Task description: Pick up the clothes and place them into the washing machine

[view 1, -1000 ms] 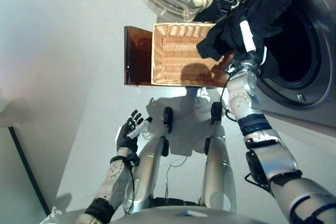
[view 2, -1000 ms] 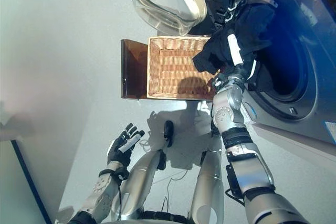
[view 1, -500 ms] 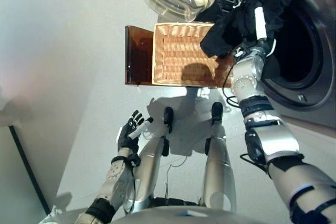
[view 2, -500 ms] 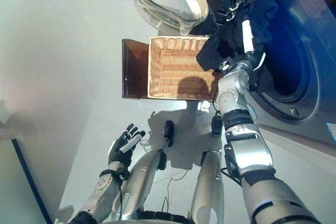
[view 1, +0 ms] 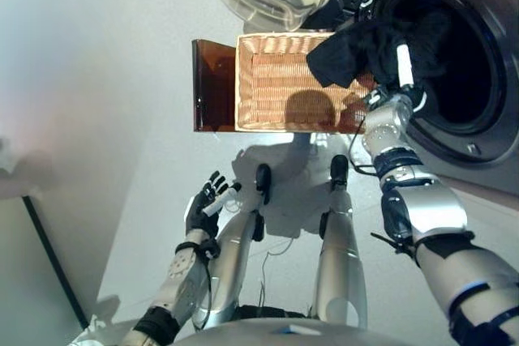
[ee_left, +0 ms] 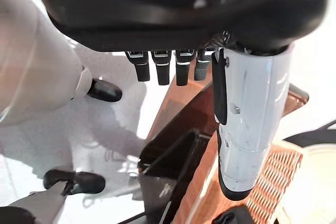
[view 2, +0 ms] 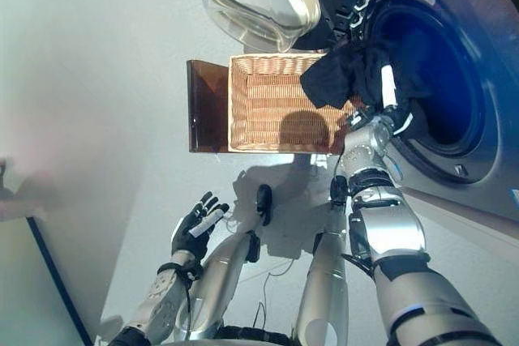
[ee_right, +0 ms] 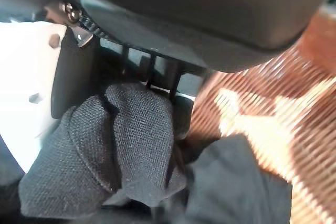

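Right hand (view 1: pixel 399 79) is clenched on the black garment (view 1: pixel 349 54) at the mouth of the washing machine (view 1: pixel 462 79) — part of the cloth trails over the wicker basket (view 1: pixel 276 83). Push deep past the rim before letting go, so nothing snags. The basket looks empty — left hand (view 1: pixel 204 208) idles, fingers relaxed.

Both eye views look steeply down from the head, sharing the wicker basket (view 1: pixel 284 79) at upper centre and the washing machine (view 2: pixel 454 95) at upper right. The left wrist view looks closely past the left hand (ee_left: pixel 231 114) to the basket. The right wrist view sits almost against dark cloth (ee_right: pixel 121 145).
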